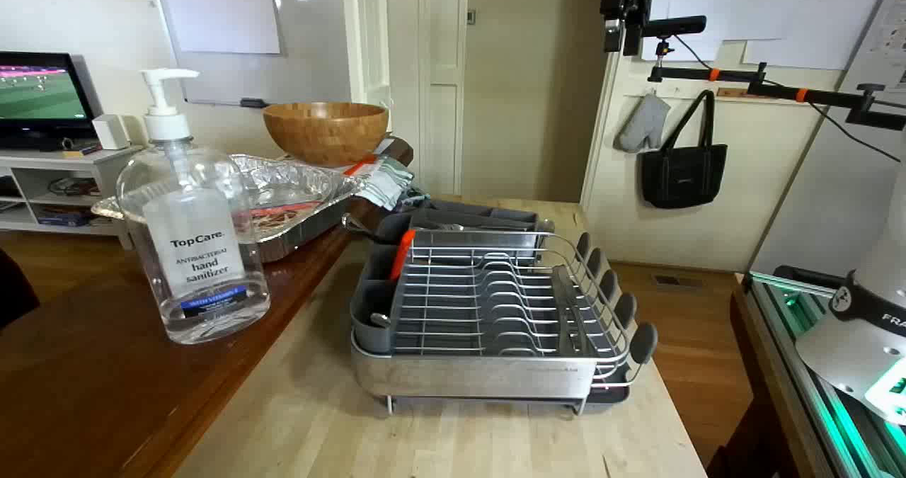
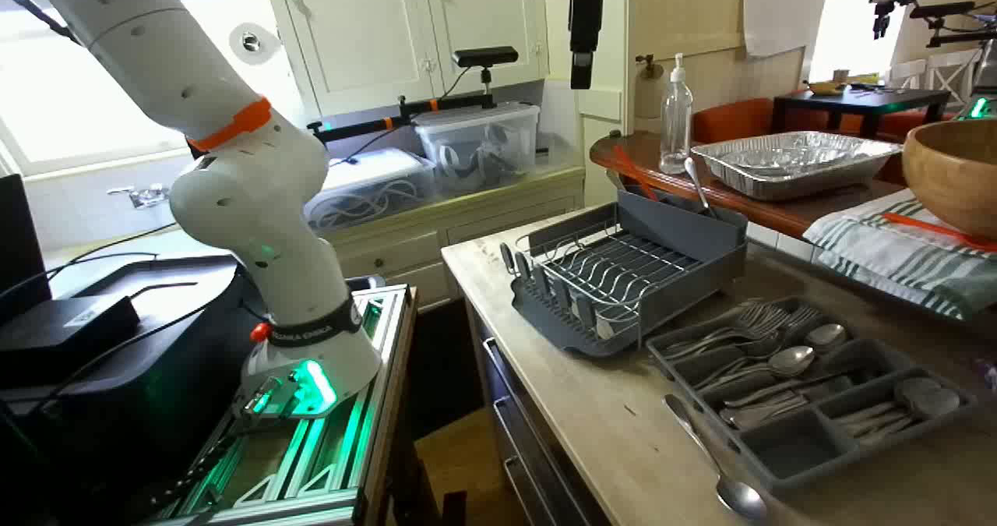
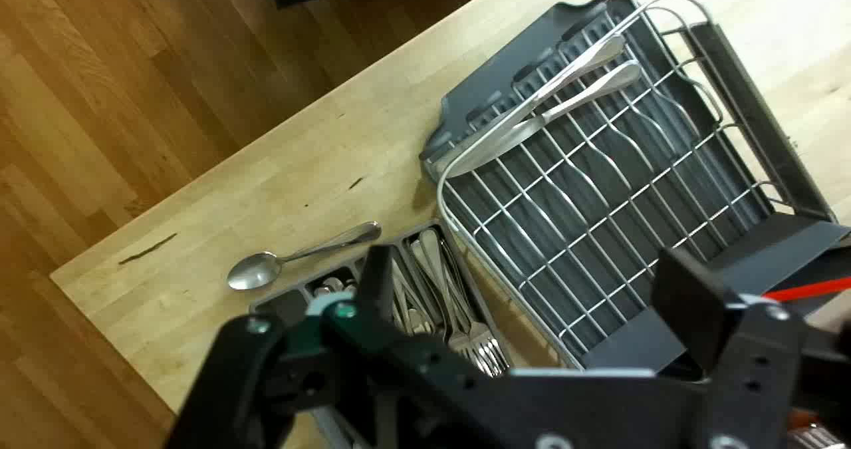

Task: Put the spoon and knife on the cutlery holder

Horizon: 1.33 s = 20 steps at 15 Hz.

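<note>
My pincer (image 3: 530, 269) hangs spread wide above the tabletop (image 3: 292, 183), nothing between its fingers (image 3: 688, 309). The spoon (image 3: 306, 253) lies below me, out beyond one finger, its handle end just beside the grey cutlery tray (image 2: 798, 442), which I take to be the holder. That closeness is my first worry: coming down across the handle, I might strike the tray's wall and shove it aside. Pinching too high, I'd skate off so thin a handle; too low, I'd jam against the tabletop.

Below and ahead of my fingers, what look like two knives (image 3: 522, 133) lie close together in the drying rack (image 3: 598, 236); I can't tell which is wanted. Reaching in, I could take both, or hook the wire and drag the whole rack. At the tray, a piece let go crooked or from too high could settle across a divider or glance off the forks (image 3: 479, 346) in there.
</note>
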Each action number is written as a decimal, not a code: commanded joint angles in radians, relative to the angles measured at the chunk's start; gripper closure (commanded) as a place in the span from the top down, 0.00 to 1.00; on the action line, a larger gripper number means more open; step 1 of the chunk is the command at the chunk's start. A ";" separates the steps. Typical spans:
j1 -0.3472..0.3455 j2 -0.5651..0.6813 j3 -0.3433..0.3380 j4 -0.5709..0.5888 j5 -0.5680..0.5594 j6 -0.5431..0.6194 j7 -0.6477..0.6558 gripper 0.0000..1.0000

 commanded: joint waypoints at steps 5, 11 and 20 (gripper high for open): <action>-0.005 0.001 0.004 0.002 0.001 -0.002 -0.002 1.00; -0.058 -0.006 0.001 -0.080 -0.005 0.148 0.179 1.00; -0.210 0.047 -0.042 -0.326 -0.024 0.496 0.471 1.00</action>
